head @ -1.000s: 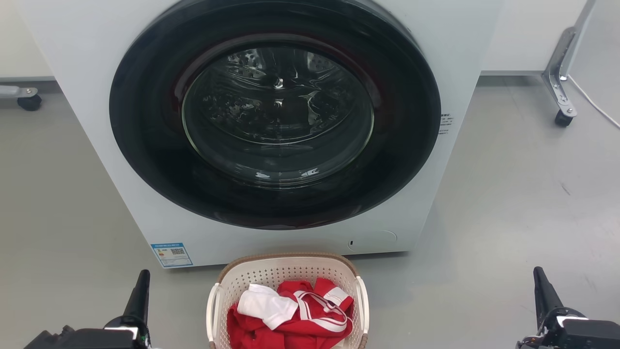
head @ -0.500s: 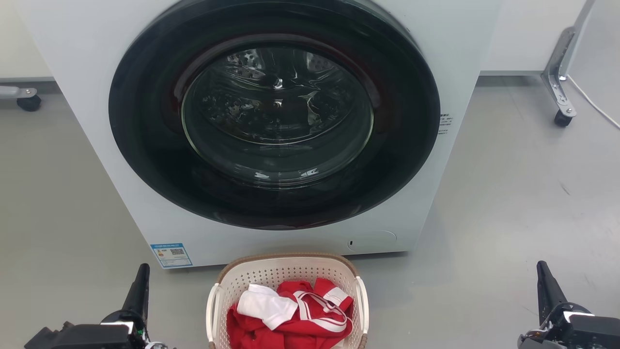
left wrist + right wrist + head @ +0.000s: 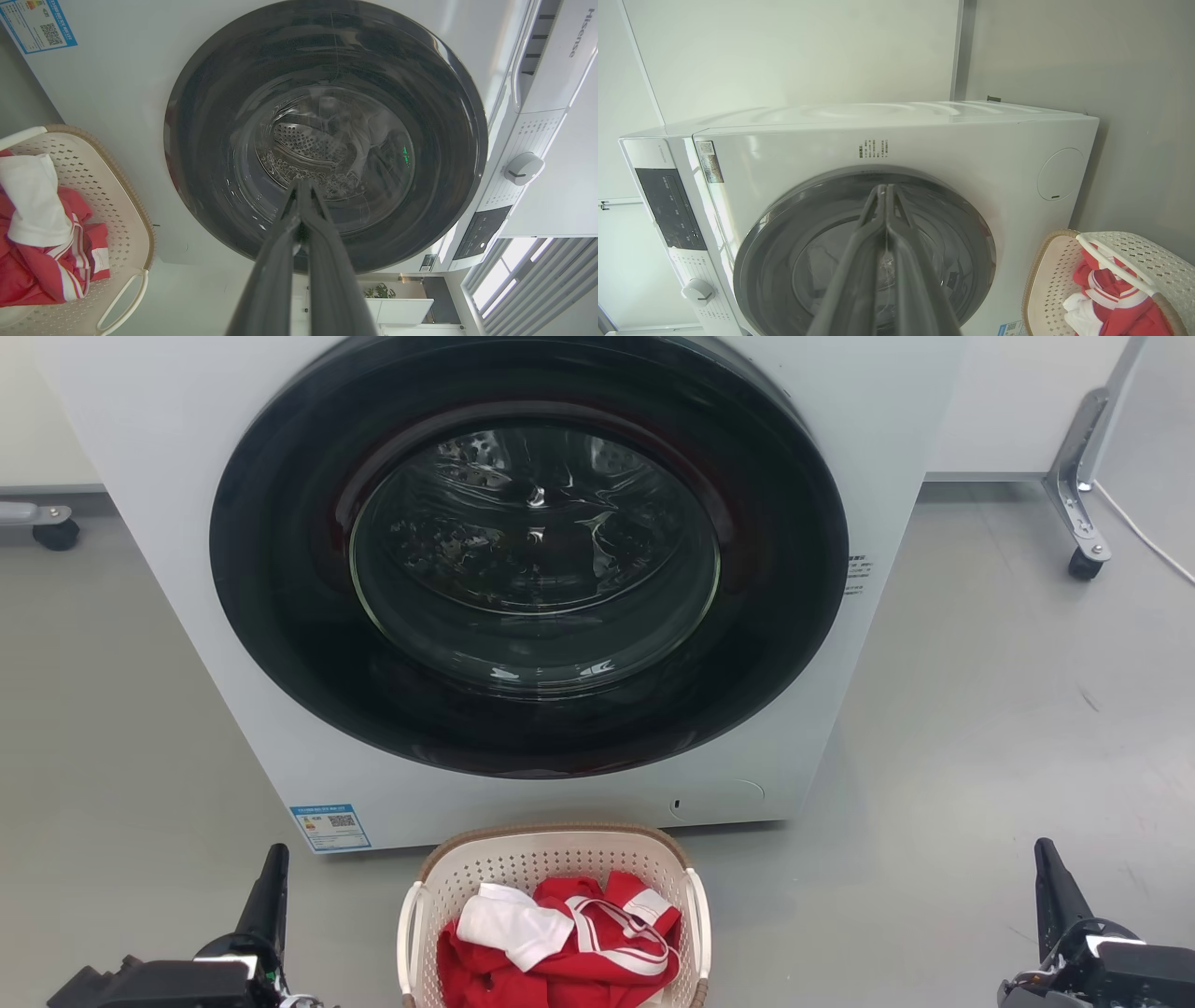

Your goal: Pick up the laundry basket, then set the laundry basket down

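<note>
Honestly, both arms were pinched shut: the left end effector (image 3: 275, 863) and the right end effector (image 3: 1046, 863) each had its two dark fingers pressed together, holding nothing. The laundry basket (image 3: 523, 868) sat on the grey floor (image 3: 980, 709) between them, off to the right of the left one and to the left of the right one, clear of both. A red-and-white garment (image 3: 560, 943) was heaped inside. Its far rim sat about level with the fingertips, close to the washing machine (image 3: 887, 429) front.

Could be a basket waiting for a lift or one already put down, can't call it.

Risk-wise, my guess: poking at those thin white side handles (image 3: 700, 919) with closed fingers would just shove the light basket into the washer. An uneven two-arm lift would tip it and dump the clothes.
</note>
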Robot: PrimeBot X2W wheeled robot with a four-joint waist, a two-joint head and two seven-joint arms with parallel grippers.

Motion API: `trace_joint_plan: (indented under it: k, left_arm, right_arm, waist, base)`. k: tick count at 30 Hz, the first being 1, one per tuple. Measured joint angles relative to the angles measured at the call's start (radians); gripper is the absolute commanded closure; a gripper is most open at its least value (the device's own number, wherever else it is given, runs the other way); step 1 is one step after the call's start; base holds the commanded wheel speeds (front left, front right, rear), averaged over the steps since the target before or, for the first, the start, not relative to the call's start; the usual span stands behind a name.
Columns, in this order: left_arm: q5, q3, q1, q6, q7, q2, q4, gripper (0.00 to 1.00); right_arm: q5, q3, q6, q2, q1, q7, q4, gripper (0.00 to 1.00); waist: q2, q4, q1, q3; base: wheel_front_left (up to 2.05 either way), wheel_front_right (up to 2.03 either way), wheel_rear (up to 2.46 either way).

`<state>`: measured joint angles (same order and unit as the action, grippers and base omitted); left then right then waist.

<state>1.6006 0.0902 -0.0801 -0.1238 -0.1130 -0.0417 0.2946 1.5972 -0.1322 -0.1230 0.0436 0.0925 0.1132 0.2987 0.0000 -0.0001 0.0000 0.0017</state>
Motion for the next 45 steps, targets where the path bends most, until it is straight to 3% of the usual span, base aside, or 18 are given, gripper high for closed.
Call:
trace_joint_plan:
  k: [45]
  left_arm:
    - [0.0,0.0,0.0,0.0,0.0,0.0,0.001,1.0]
  right_arm:
    - [0.001,0.0,0.0,0.0,0.0,0.0,0.0,1.0]
  waist:
    - [0.0,0.0,0.0,0.0]
  base:
    - [0.0,0.0,0.0]
